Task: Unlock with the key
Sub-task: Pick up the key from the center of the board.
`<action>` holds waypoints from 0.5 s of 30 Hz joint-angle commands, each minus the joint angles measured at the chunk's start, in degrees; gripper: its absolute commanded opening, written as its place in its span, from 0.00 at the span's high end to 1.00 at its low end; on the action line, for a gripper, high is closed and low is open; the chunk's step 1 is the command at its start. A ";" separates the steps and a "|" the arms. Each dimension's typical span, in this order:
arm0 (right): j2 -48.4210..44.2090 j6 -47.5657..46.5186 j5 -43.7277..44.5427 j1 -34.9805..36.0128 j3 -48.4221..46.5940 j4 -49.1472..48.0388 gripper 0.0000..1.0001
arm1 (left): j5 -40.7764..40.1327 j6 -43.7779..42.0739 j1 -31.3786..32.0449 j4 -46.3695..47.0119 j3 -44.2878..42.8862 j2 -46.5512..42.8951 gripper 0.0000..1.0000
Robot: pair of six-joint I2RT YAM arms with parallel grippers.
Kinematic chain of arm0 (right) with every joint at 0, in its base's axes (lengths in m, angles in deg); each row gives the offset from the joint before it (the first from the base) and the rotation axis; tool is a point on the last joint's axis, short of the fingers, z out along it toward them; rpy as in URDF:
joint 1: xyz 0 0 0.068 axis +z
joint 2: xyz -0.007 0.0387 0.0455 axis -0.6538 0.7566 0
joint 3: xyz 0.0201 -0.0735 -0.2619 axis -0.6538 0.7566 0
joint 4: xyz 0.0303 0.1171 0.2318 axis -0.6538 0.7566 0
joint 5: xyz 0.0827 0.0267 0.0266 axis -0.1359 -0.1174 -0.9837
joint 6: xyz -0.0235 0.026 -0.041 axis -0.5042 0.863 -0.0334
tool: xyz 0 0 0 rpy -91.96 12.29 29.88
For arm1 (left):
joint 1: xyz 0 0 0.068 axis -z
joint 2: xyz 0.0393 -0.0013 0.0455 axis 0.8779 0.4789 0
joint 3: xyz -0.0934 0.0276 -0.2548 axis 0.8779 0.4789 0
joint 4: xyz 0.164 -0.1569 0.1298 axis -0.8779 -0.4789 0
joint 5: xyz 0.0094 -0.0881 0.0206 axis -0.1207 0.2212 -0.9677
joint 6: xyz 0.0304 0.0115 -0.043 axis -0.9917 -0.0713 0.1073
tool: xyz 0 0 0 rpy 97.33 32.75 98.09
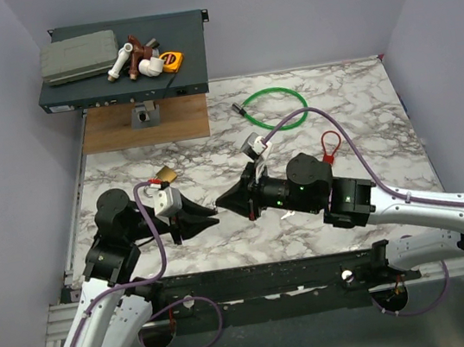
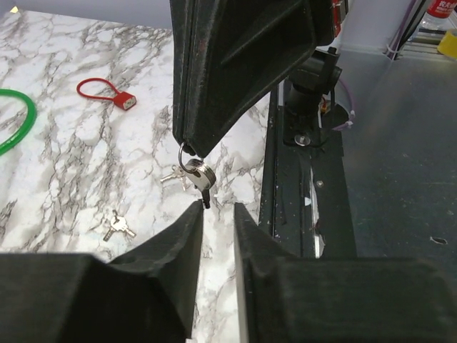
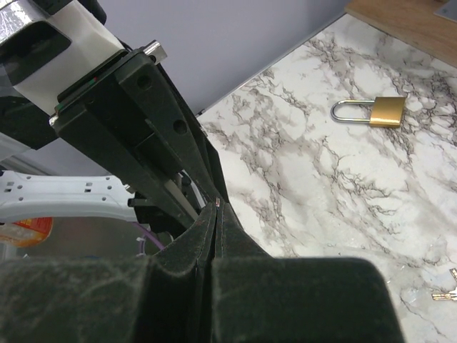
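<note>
right gripper (image 2: 187, 141) holds the key (image 2: 203, 187) in the air over the middle of the marble table (image 2: 71, 164), left gripper (image 2: 218, 207) facing it from the left

table: white marble with grey veins. right gripper: fingers pressed together on the top of the key's ring (image 2: 193, 166), tip pointing sideways at the left gripper's tip. left gripper: fingers parted by a narrow gap, nothing seen in the gap. brass padlock (image 3: 388, 111): lying flat on the table, well apart from both grippers, shackle looks closed. ring: silvery coil hanging from that pinch. key: tiny, hangs below the ring, lower end dark and just beside the tip of one left finger; contact cannot be confirmed. blade sits in shadow, teeth not legible. top view: key not discernible between the two tips. right wrist view: own fingers cover it
</note>
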 commanded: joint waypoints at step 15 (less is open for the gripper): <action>-2.39 0.87 1.92 -0.09 1.49 -0.22 0.99 | 1.56 0.78 0.22 -2.54 -3.94 -1.20 1.00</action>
